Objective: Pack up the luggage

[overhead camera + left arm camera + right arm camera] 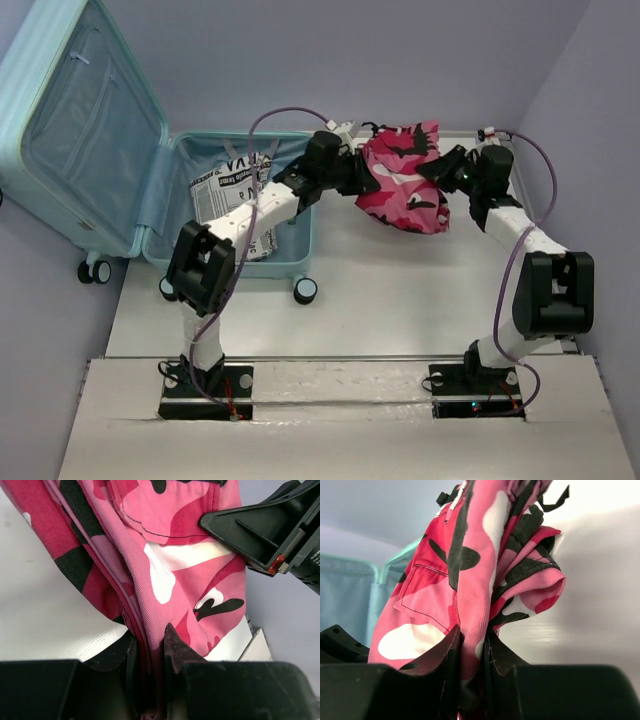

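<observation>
Luggage [90, 130]: open at the tabletop's [400, 290] left, lid upright, a black-and-white printed cloth [225, 190] inside. Pink camouflage garment [405, 190]: hanging just right of it, pinched at either side by left end effector [150, 645] and right end effector [472, 640], both closed on fabric. Handling: move both together leftward, clear the rim, lower before releasing. Left arm stretches over the base; right arm, elbow bent, reaches inward.
</observation>
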Available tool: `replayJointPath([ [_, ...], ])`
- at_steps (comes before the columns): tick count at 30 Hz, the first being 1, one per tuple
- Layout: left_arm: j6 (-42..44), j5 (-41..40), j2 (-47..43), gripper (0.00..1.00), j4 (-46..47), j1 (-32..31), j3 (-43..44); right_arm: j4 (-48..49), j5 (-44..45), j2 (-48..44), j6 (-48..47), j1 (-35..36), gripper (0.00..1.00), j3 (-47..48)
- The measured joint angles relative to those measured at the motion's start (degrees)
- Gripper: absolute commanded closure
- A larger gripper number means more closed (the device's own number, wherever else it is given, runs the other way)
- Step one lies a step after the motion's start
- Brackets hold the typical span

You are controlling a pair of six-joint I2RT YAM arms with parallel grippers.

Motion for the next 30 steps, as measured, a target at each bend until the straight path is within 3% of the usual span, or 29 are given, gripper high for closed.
replayJointPath([
  [4,1.2,-0.2,-7.37,0.94,-4.35,4.26,-1.79,-2.58,1.31,0.66,1.18,6.23,0.93,8.31],
  [11,4.72,-4.81,-27.28,0.94,-11.69,18.84,-10.62,-0.94,3.21,9.97,3.37,19.39,0.93,26.36],
  [13,6.1,-8.31,-33.05,0.61,-13.18,22.67,-14.64,-0.63,3.67,14.45,4.0,24.41,0.9,30.95],
  [14,6.78,-10.32,-36.06,0.41,-14.12,24.81,-17.22,-0.42,4.15,17.64,4.35,26.77,0.82,33.88],
  [15,7.39,-12.72,-38.71,0.01,-15.28,27.32,-19.71,-0.44,4.42,20.33,4.66,28.94,0.51,36.39],
  [18,8.98,-17.73,-41.42,0.01,-16.83,35.28,-23.82,-2.43,5.57,30.64,4.87,34.62,0.1,44.81],
  [20,10.03,-21.55,-40.74,0.01,-17.9,43.12,-25.33,-7.58,5.42,37.35,3.48,36.44,0.03,52.26],
  [23,10.97,-24.52,-41.2,0.01,-19.85,46.86,-26.71,-17.14,6.16,47.17,0.37,37.48,0.01,64.76],
  [30,11.47,-26.05,-52.39,0.01,-23.1,42.34,-25.0,-27.76,11.69,45.53,-7.85,36.22,0.06,65.72],
])
